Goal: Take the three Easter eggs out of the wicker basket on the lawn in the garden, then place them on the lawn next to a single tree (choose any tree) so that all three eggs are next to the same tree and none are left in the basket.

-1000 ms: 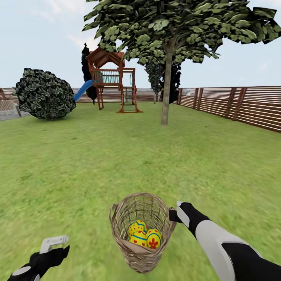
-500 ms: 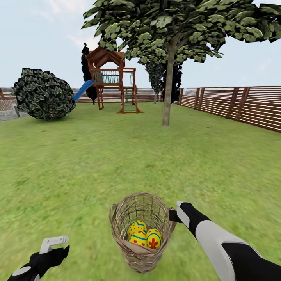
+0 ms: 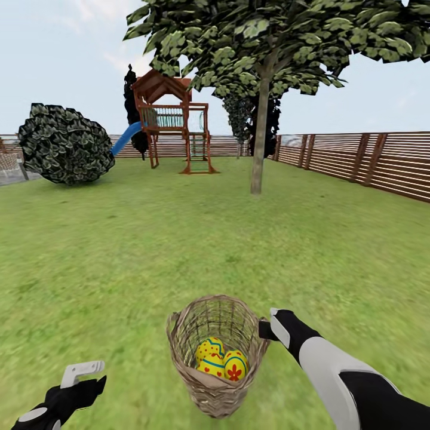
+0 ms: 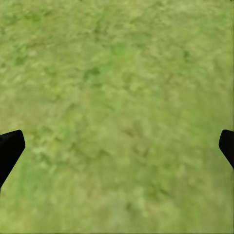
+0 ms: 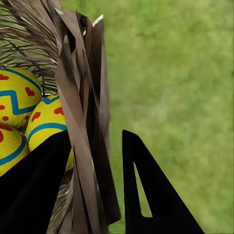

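Over the last second the whole head view has slid a little, the tree [image 3: 258, 149] drifting right and slightly nearer while the wicker basket [image 3: 216, 358] and my arms keep their places in the picture; so it is my base and camera that moved, carrying the basket along toward that trunk; the tree is still well apart across the lawn [image 3: 149, 239], so I judge more travel is needed before any egg comes out. All three Easter eggs [image 3: 221, 358] lie in the basket's bottom. My right hand [image 5: 97, 161] is clamped on the basket's rim, one finger inside above the eggs, one outside; the forearm reaches forward and inward. My left hand [image 4: 117, 146] hangs low, spread and empty over grass.
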Tool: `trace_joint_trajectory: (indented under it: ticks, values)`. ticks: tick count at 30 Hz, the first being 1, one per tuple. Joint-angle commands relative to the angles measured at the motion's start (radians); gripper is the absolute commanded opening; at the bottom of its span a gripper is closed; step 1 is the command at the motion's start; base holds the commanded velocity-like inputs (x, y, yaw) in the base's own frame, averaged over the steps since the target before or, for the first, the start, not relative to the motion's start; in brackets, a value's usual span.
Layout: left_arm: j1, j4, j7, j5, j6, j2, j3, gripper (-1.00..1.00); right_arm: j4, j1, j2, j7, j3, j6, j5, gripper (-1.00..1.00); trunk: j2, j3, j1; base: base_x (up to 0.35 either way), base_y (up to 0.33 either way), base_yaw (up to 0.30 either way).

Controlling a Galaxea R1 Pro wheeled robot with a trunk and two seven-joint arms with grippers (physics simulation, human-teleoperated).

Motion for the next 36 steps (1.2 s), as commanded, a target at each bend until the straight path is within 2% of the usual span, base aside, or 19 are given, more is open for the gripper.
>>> trace_joint_trajectory:
  ticks: [1, 36]
  values:
    - [0.000, -0.001, -0.004, -0.001, 0.004, 0.000, 0.001, 1.00, -0.002, -0.001, 0.001, -0.007, -0.010, 0.002, -0.018, -1.00, 0.000, -0.001, 0.001, 0.307, 0.108, 0.000]
    - [0.000, -0.001, -0.004, 0.000, 0.004, 0.000, 0.001, 1.00, -0.002, -0.001, 0.002, -0.006, -0.010, 0.002, -0.018, -1.00, 0.000, -0.001, 0.001, 0.307, 0.108, 0.000]
